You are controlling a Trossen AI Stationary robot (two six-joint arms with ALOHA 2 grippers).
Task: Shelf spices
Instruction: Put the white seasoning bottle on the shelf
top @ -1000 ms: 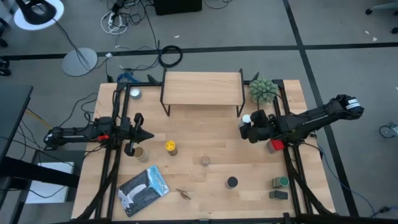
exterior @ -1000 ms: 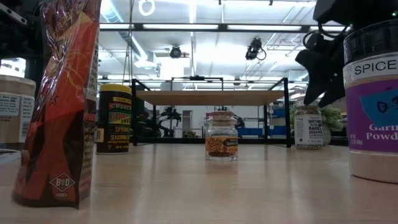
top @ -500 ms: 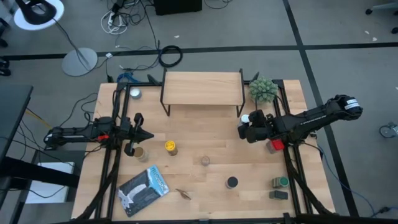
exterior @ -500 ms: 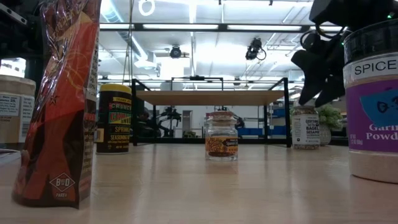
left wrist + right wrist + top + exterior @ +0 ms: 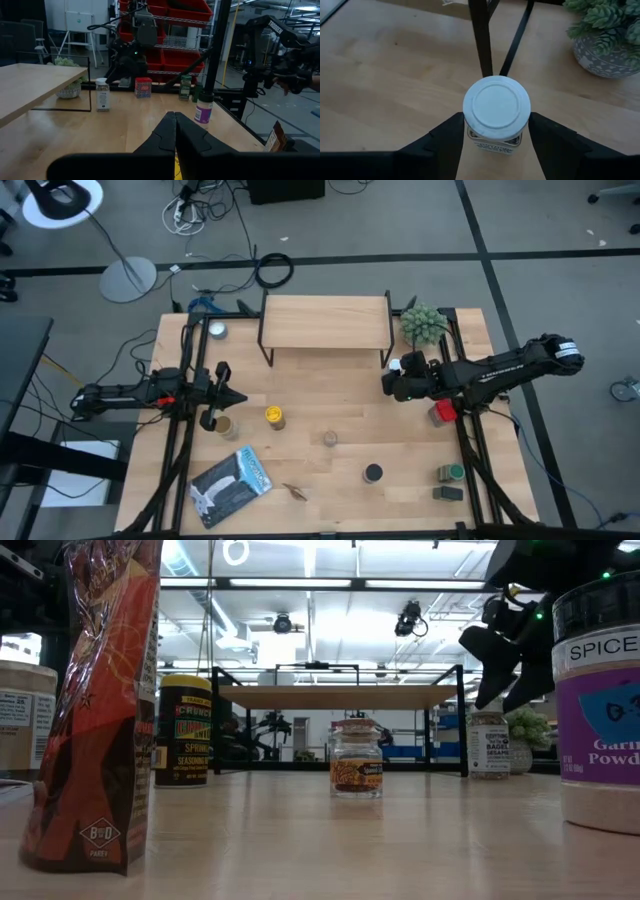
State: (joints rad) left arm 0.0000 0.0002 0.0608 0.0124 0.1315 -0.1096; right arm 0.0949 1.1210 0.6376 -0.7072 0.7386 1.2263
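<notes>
The white-capped clear bottle [image 5: 496,111] stands on its base on the table, beside the shelf's right front leg [image 5: 480,40]. My right gripper [image 5: 496,137] hangs open just above it, slanting down, one finger on either side of the cap without touching; in the low view the gripper [image 5: 500,690] is over the bottle [image 5: 488,745]. The shelf [image 5: 325,320] stands bare at the far middle. A yellow jar [image 5: 274,417], a tan-lidded jar [image 5: 225,426], a small clear jar [image 5: 329,439] and a black-lidded jar [image 5: 373,473] stand on the table. My left gripper [image 5: 238,397] waits shut at the left.
A potted plant [image 5: 423,325] stands right of the shelf, close behind the bottle. A red tin [image 5: 440,414] and green tins [image 5: 450,473] sit at the right edge. A flat packet [image 5: 232,483] lies near left and a white-lidded jar [image 5: 217,331] stands far left.
My right gripper has swung a little toward the table's left and far edge, coming over the white-capped bottle, and has turned slightly. It has stayed open. The bottle has moved slightly.
</notes>
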